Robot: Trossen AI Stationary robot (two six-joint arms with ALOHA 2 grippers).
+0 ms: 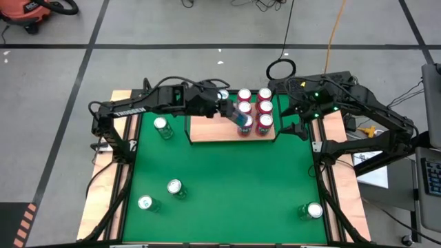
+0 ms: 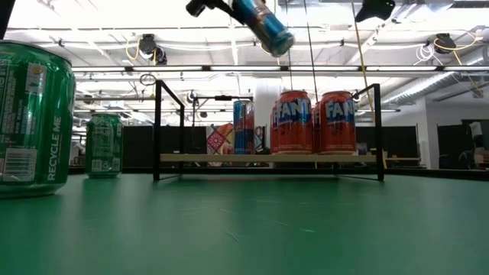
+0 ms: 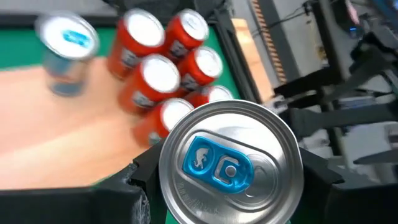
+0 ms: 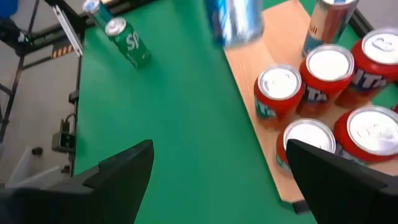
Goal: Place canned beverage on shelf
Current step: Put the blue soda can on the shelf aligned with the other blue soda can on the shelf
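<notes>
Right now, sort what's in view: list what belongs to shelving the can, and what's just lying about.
Job in hand:
- blue can, held tilted by the left gripper
- shelf

Lying about:
- green cans on the mat
- right gripper, open, waiting beside the shelf

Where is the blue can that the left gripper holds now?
In the high view, the blue can hangs tilted in the left gripper above the shelf, beside the red cans.
</notes>
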